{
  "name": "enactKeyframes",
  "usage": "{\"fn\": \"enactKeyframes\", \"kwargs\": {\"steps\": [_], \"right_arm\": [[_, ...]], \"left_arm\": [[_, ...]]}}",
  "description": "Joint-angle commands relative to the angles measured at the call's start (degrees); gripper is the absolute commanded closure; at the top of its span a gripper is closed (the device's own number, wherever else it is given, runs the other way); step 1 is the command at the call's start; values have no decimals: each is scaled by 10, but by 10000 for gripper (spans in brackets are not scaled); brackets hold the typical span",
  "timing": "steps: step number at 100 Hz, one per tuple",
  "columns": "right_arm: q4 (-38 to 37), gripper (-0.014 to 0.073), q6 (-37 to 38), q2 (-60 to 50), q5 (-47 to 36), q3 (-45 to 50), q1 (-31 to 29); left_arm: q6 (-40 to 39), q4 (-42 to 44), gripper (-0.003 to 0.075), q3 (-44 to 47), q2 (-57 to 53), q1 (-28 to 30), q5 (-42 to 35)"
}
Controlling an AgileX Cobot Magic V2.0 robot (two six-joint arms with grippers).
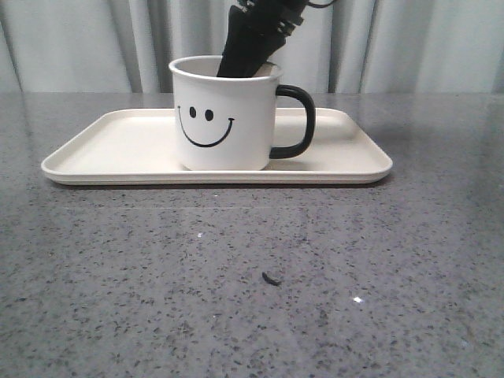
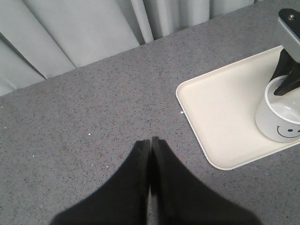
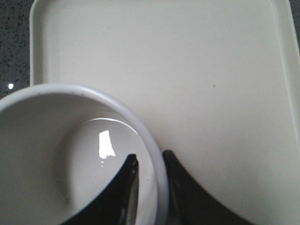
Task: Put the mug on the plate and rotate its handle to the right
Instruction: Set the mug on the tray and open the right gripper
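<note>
— Where is the mug (image 1: 224,114) sitting?
— On the plate (image 1: 94,150), handle (image 1: 298,122) pointing right; the right gripper (image 3: 149,165) is pinching its rim, so only releasing remains. The left gripper (image 2: 150,143) is idling clenched, empty.

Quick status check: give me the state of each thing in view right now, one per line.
mug: upright on the plate, empty, smiley face toward the front camera
handle: pointing right in the front view
plate: flat on the table, carrying only the mug
right gripper: fingers pinching the mug's rim, one inside, one outside
left gripper: shut, empty, above bare table beside the plate
</note>
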Motion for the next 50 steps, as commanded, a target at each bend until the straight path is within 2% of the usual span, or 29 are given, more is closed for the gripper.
{"fn": "enactKeyframes", "kwargs": {"steps": [1, 50], "right_arm": [[21, 440, -2, -34, 54, -15, 6], [20, 440, -2, -34, 54, -17, 25]], "left_arm": [[-4, 1, 739, -10, -4, -2, -13], [-4, 0, 739, -10, -4, -2, -13]]}}
